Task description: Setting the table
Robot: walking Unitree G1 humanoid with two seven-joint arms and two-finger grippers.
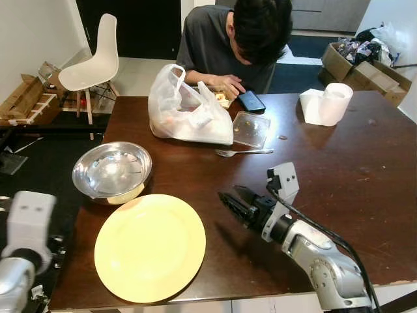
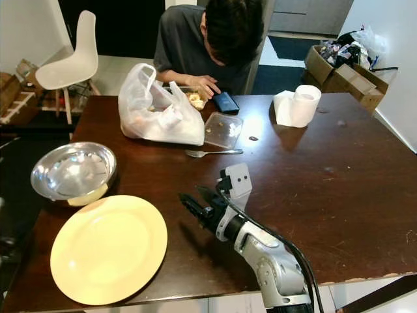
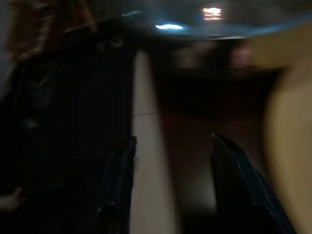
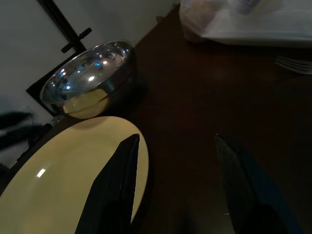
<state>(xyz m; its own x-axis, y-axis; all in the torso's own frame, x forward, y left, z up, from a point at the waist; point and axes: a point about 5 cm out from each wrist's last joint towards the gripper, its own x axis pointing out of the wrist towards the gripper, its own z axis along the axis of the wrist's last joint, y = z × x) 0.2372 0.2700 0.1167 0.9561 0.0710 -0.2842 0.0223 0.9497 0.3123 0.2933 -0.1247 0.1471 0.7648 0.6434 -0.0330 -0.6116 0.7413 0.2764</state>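
Hovering open, right pincer (image 1: 229,199) nears yellow plate (image 1: 150,248).

The right arm reaches forward and inward, low over the surface (image 1: 365,169), its right gripper (image 1: 229,197) with black fingers parted and holding nothing. The left arm hangs at the near edge, its left gripper (image 3: 170,185) likewise spread apart.

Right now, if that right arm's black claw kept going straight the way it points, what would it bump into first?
Probably nothing on the table. The right end effector, fingers open, points across the dark wooden table past the plate, toward the gap between the shiny steel bowl and the plastic bag. Its height over the table is unclear.
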